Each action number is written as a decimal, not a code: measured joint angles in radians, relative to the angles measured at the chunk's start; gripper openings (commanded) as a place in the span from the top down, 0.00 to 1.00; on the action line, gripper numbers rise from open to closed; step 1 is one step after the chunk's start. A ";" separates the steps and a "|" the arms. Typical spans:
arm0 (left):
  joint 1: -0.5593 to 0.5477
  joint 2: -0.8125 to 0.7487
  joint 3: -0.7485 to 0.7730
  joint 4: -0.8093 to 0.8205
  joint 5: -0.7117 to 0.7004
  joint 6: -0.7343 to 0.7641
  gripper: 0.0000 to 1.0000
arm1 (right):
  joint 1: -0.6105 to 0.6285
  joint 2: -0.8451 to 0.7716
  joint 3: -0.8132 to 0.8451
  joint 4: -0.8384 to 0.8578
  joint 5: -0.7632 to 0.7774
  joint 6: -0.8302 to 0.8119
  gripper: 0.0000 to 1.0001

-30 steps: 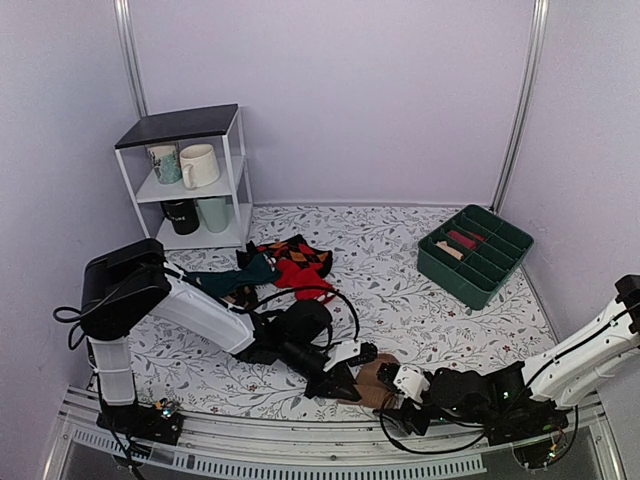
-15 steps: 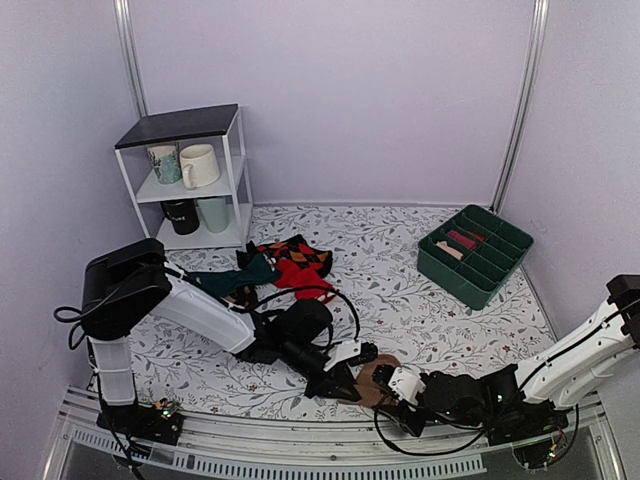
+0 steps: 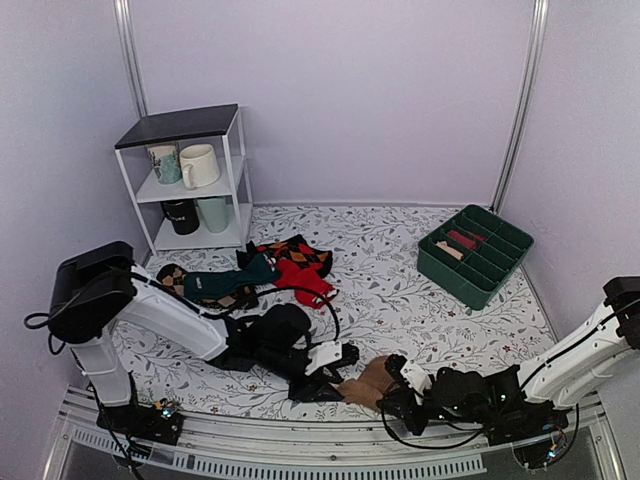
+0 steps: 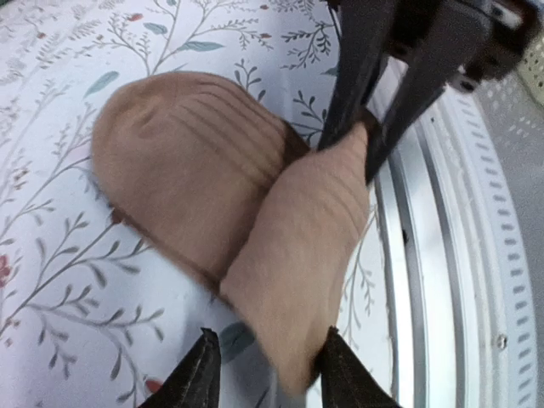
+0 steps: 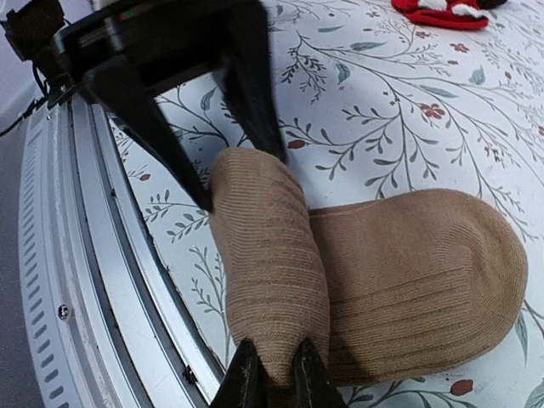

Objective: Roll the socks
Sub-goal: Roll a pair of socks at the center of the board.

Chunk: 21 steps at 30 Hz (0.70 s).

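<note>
The tan socks (image 3: pixel 367 381) lie at the table's near edge, partly rolled. In the right wrist view the thick ribbed roll (image 5: pixel 268 272) rests against the flat remaining length (image 5: pixel 416 272). My right gripper (image 5: pixel 276 378) is shut on one end of the roll, pinching the knit between its tips. My left gripper (image 4: pixel 270 378) is open at the opposite end. The roll (image 4: pixel 297 255) touches its right finger, with a gap to the left one. In the top view the left gripper (image 3: pixel 338 384) and the right gripper (image 3: pixel 395 397) face each other across the socks.
A red sock (image 3: pixel 300 275) and teal and argyle socks (image 3: pixel 225 285) lie behind the left arm. A green divided tray (image 3: pixel 498 262) stands at the right rear, a white shelf (image 3: pixel 190 125) with mugs at the left rear. A metal rail (image 3: pixel 300 460) runs along the near edge.
The left gripper has opened around the roll, and its arm has moved slightly leftward. The right gripper has shut on the roll's other end.
</note>
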 measured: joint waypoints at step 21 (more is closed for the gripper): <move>-0.072 -0.013 -0.119 0.351 -0.082 0.377 0.47 | -0.200 0.113 -0.111 0.329 -0.354 0.340 0.97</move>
